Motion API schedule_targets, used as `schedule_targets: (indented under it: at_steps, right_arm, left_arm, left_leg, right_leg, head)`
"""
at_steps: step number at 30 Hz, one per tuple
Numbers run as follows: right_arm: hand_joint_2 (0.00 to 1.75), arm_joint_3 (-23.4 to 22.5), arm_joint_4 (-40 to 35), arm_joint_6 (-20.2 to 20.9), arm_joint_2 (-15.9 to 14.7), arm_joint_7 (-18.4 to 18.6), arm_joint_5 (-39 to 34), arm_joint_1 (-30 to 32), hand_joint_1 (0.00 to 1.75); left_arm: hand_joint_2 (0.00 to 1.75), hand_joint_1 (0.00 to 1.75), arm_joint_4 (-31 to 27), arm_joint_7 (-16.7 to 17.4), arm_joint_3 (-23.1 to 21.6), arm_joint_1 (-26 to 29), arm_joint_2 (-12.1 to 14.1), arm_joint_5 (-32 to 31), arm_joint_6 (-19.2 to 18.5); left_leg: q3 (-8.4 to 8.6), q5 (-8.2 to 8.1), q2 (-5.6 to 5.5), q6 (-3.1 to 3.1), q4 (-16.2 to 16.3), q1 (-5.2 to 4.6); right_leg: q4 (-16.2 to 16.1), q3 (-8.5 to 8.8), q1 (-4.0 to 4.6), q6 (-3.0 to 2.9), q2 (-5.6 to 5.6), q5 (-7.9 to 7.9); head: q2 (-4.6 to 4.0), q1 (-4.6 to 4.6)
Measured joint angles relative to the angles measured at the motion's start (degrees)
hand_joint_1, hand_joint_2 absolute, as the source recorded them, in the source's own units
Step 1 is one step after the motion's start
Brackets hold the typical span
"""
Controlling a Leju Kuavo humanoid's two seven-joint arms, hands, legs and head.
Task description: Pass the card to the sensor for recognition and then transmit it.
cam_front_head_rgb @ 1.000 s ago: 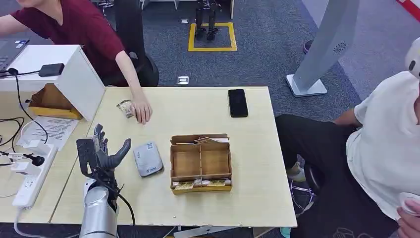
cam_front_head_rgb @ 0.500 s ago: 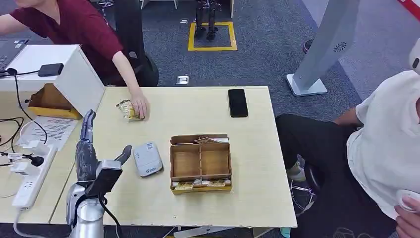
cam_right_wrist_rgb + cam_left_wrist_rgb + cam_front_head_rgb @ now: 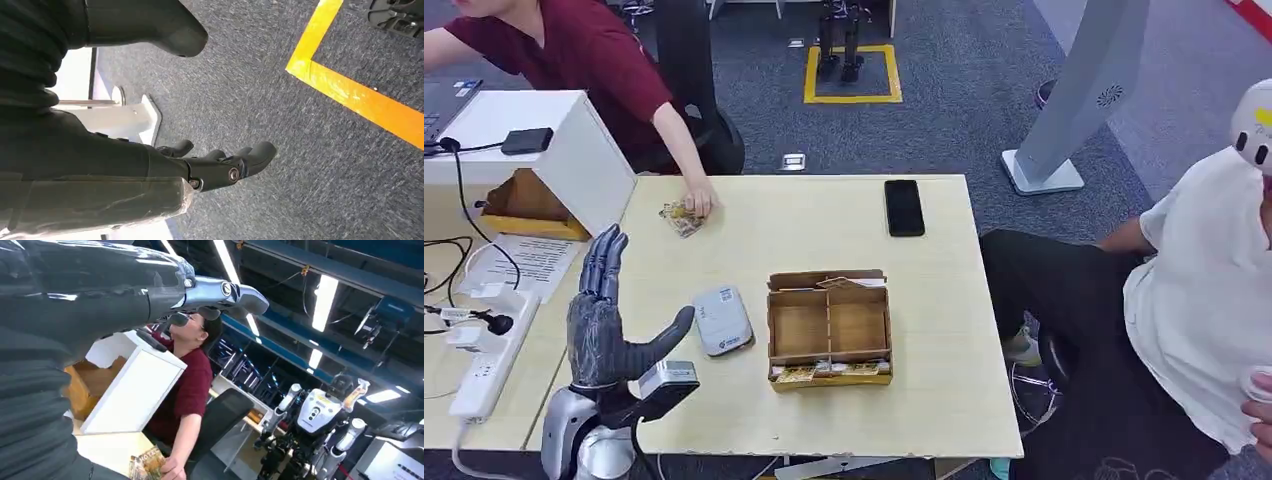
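The card [image 3: 680, 219], a small yellowish packet, lies near the table's far left edge with the fingers of a person's hand [image 3: 698, 205] on it; the left wrist view also catches the card [image 3: 147, 465]. A grey-white sensor [image 3: 722, 320] lies flat in the middle left of the table. My left hand [image 3: 606, 318] stands upright left of the sensor, fingers spread and pointing up, thumb toward the sensor, holding nothing. The left hand [image 3: 125, 295] is dark and close in its wrist view. My right hand [image 3: 210, 165] hangs over carpet with fingers loosely apart and nothing in it.
A partitioned cardboard box [image 3: 829, 328] sits right of the sensor and a black phone [image 3: 904, 207] lies at the far edge. A white stand [image 3: 574, 150] and a power strip [image 3: 482, 362] are at the left. A second person in white [image 3: 1204, 300] sits at the right.
My left hand has turned from edge-on to upright, palm facing out and fingers spread. The person's hand has drawn back toward the far edge, staying on the card.
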Motion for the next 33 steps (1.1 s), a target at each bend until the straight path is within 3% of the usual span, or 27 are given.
schedule_targets:
  at_steps: [10,13,16,20,24,33]
  right_arm:
    - [1.75,0.02,-0.02,0.15,0.0,0.0,0.07,-0.05,0.0]
    - [1.75,0.02,-0.07,-0.04,0.0,-0.22,0.15,-0.06,0.0]
    - [1.75,0.02,-0.22,-0.52,0.0,-0.11,-0.61,-0.13,0.0]
    - [1.75,0.0,-0.22,0.2,-0.07,1.01,-0.72,-0.06,0.0]
    - [1.75,0.0,-0.22,-0.39,-0.07,0.66,-1.12,-0.05,0.0]
    - [1.75,0.0,-0.22,-0.52,-0.07,0.5,-1.18,-0.08,0.0]
  left_arm:
    - [1.75,0.0,-0.44,0.52,-1.11,0.13,1.07,-3.32,3.11]
    - [1.75,0.0,-1.23,0.85,-2.28,0.9,1.77,-8.47,5.69]
    - [1.75,0.0,-2.3,4.29,-5.54,3.48,3.37,-16.71,8.9]
    - [1.75,0.0,-2.97,8.2,-11.11,6.51,4.5,-20.18,11.54]
    - [1.75,0.0,-2.97,14.53,-15.73,7.41,5.95,-24.91,13.07]
    - [1.75,0.0,-2.97,16.28,-18.99,8.27,7.52,-26.36,13.4]
  left_leg:
    - [-0.01,-0.01,0.0,0.0,0.0,0.0]
    - [0.0,-0.01,0.0,0.0,0.0,0.0]
    - [0.01,-0.01,0.03,0.0,0.0,0.0]
    - [-0.04,-0.02,-0.04,0.01,0.0,-0.01]
    - [-0.03,-0.03,0.0,0.02,0.0,-0.01]
    - [-0.01,-0.01,-0.01,0.0,0.0,0.01]
  right_leg:
    - [0.0,0.0,0.0,0.0,0.0,0.0]
    - [0.0,0.01,0.0,0.0,0.0,0.0]
    - [0.0,-0.01,0.0,0.0,0.04,0.0]
    - [-0.02,-0.03,-0.01,0.01,-0.04,-0.02]
    - [-0.02,-0.03,0.0,0.01,-0.01,-0.02]
    - [-0.01,-0.02,0.0,0.0,-0.02,-0.01]
  head:
    - [0.0,0.0]
    - [0.0,0.0]
    - [0.0,0.0]
    - [0.0,0.02]
    - [0.0,0.0]
    - [0.0,0.0]
